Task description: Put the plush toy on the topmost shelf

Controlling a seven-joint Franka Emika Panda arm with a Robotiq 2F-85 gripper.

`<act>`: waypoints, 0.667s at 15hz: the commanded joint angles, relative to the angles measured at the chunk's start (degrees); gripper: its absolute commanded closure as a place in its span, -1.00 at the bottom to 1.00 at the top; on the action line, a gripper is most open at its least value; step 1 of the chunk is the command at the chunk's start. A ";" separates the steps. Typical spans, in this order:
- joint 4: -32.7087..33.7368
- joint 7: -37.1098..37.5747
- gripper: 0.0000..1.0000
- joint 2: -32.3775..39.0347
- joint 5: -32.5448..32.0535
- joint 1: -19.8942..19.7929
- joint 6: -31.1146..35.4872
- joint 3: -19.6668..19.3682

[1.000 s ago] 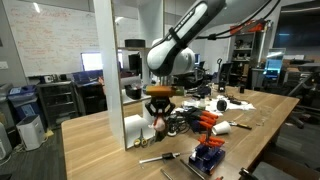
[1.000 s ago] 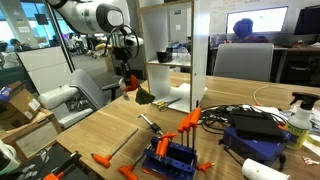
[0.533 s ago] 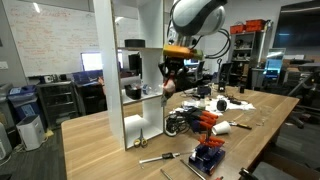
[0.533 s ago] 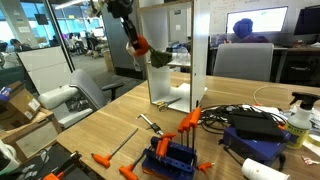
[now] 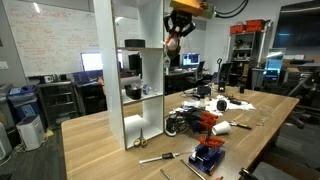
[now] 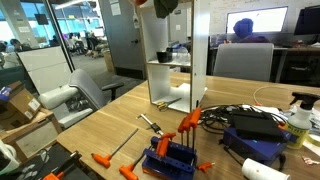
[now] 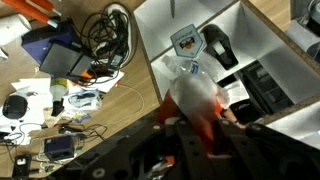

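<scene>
My gripper (image 5: 176,27) is high up at the top of an exterior view, shut on the plush toy (image 5: 173,42), which hangs below it beside the upper part of the white shelving unit (image 5: 128,70). In the wrist view the orange-red and whitish plush toy (image 7: 196,100) sits blurred between the fingers (image 7: 198,128), above the shelf compartments seen from overhead. In an exterior view the toy (image 6: 141,3) shows only as an orange speck and a larger dark olive-green blob at the top edge. The topmost shelf board is above the frame in both exterior views.
A wooden table (image 5: 100,140) carries a cluster of orange-and-black tools (image 5: 195,121), a blue-and-red blocky object (image 5: 207,156), screwdrivers (image 6: 150,126) and cables. Shelf compartments hold a dark cup (image 5: 134,43), a dark object (image 7: 218,43) and other items. Office chairs and desks stand behind.
My gripper has risen steeply with the plush toy, from well above the table to the top of the frame beside the upper shelves.
</scene>
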 commanded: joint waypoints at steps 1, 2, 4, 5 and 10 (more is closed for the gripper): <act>10.74 5.41 0.75 6.85 -3.78 -3.81 0.32 4.11; 13.28 6.48 0.75 8.50 -4.79 -4.18 -0.05 4.77; 18.77 8.92 0.76 12.61 -7.97 -4.53 -0.80 6.19; 21.52 9.82 0.76 14.51 -9.52 -4.27 -1.59 6.54; 32.81 13.17 0.76 23.49 -18.34 -1.07 -3.17 6.85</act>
